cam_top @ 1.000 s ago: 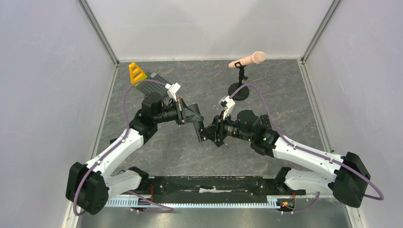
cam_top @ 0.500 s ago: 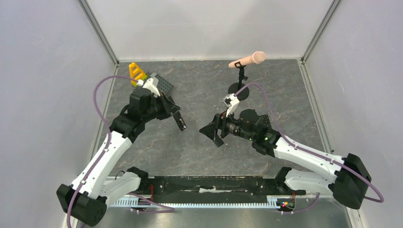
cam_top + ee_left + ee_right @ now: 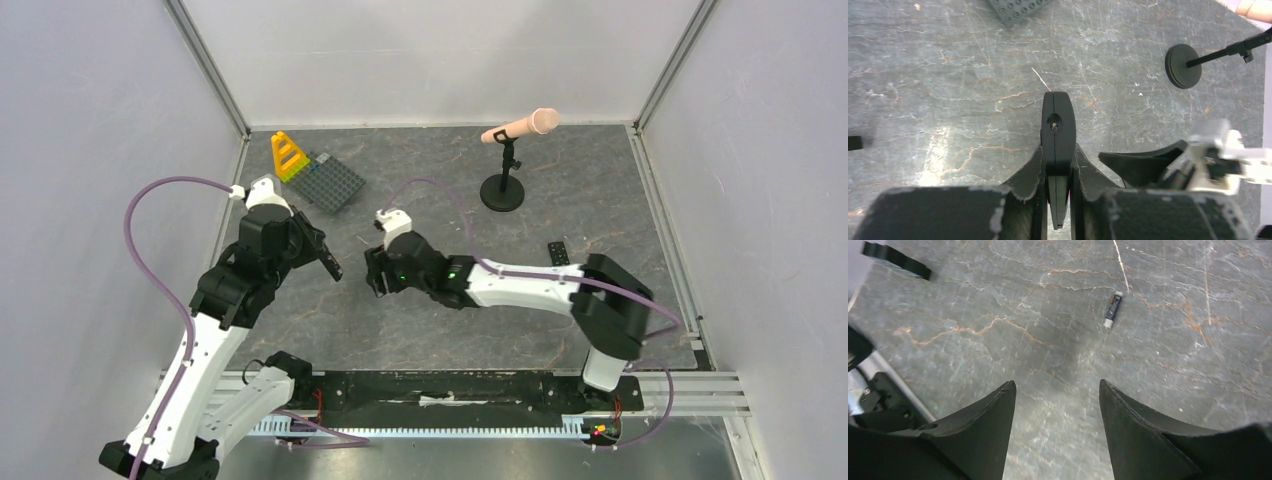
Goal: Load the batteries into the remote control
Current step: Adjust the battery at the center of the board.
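The left fingers (image 3: 1032,169) were pressed tight on the remote control (image 3: 1058,117), holding it edge-on in the air to the left of the microphone stand (image 3: 501,190) and nearer the arms than its base. Only a narrow end face of the remote showed, so whether its battery bay was uncovered could not be told.

The right fingers (image 3: 990,415) were spread and pinched nothing. They hung low over the table (image 3: 440,330), also left of the stand and nearer than it. A single battery (image 3: 1113,309) lay flat on the table just beyond their tips, off toward the right-hand finger rather than in line with the gap. The stand was out of that view. A small black strip (image 3: 895,260) lay well apart, and what it was could not be made out.

The pickup looked like the main risk. The cell was round, thin and off-centre, so one finger would likely have reached it first and rolled it away, or the tips could have scraped the table. A thin remote gripped by its edges might also have twisted or slipped once a battery was pushed into it. The two arms were close enough together to knock each other.
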